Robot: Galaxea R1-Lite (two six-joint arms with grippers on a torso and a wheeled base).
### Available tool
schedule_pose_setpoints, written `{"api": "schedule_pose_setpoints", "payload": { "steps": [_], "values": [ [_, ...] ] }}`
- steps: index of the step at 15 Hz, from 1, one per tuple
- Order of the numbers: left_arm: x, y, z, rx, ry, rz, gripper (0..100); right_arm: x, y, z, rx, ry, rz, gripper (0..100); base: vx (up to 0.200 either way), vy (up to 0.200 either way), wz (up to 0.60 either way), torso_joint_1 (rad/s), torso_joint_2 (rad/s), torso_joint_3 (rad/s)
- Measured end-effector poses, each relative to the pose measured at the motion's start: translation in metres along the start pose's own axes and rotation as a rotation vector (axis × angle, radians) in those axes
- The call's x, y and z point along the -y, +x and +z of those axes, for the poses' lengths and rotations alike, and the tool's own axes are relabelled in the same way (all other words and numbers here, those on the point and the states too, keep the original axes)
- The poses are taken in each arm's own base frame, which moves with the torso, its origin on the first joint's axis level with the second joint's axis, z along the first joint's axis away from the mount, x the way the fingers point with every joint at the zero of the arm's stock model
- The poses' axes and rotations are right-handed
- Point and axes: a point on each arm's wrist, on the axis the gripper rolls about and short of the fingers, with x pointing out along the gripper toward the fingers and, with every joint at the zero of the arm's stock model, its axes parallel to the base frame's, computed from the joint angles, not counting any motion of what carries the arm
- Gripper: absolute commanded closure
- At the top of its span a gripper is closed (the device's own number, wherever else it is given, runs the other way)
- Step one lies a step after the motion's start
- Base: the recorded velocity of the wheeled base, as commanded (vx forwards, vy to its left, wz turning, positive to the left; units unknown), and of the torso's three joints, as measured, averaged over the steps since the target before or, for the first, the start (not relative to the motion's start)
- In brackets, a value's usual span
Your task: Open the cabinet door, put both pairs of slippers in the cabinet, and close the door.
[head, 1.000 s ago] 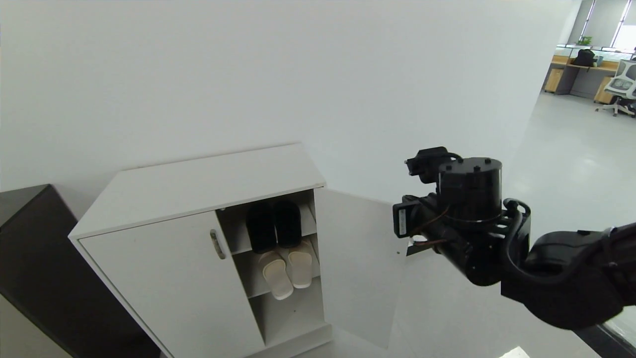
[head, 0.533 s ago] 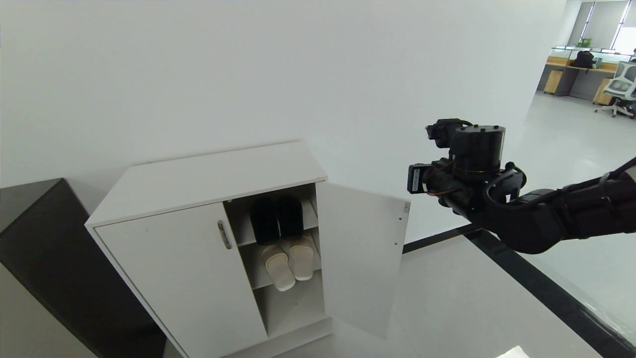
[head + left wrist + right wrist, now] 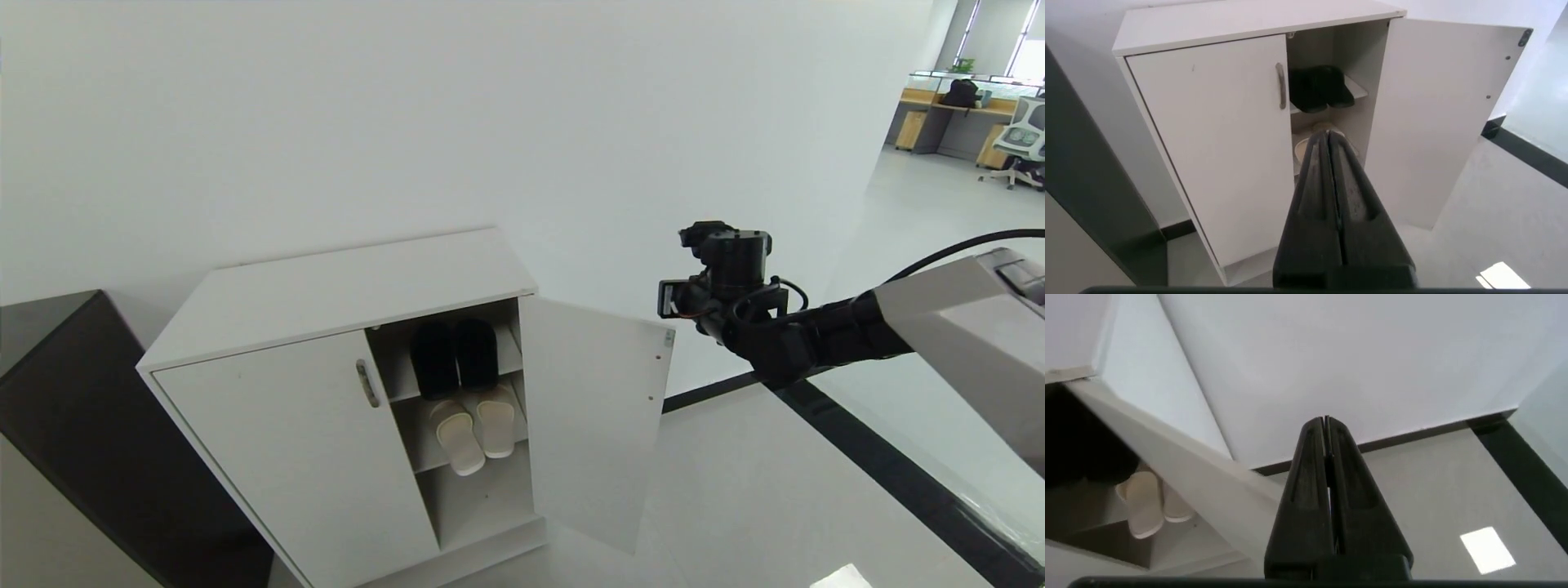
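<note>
Your right gripper (image 3: 1326, 421) is hovering centre right, fingers clenched empty, beside the open door (image 3: 592, 416) of the white cabinet (image 3: 343, 286). The black slippers (image 3: 453, 355) and cream slippers (image 3: 473, 425) are sitting inside, frame centre, and your left gripper (image 3: 1328, 135) is clenched too.

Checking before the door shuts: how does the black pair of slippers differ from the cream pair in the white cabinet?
The black pair of slippers lies on the top shelf, the cream pair of slippers on the shelf below. The black pair seems to sit within its shelf; the cream pair seems to overhang its shelf's front edge. Both lie side by side in the white cabinet.
</note>
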Motion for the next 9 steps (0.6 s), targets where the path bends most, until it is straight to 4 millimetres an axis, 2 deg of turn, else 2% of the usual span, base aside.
{"api": "schedule_pose_setpoints", "payload": {
  "steps": [4, 9],
  "values": [
    [0.000, 0.000, 0.000, 0.000, 0.000, 0.000, 100, 0.000, 0.025, -0.022, -0.037, 0.012, -0.012, 100, 0.000, 0.000, 0.00, 0.000, 0.00, 0.000],
    [0.000, 0.000, 0.000, 0.000, 0.000, 0.000, 100, -0.003, 0.030, -0.037, -0.083, 0.026, -0.010, 100, 0.000, 0.000, 0.00, 0.000, 0.00, 0.000]
  ]
}}
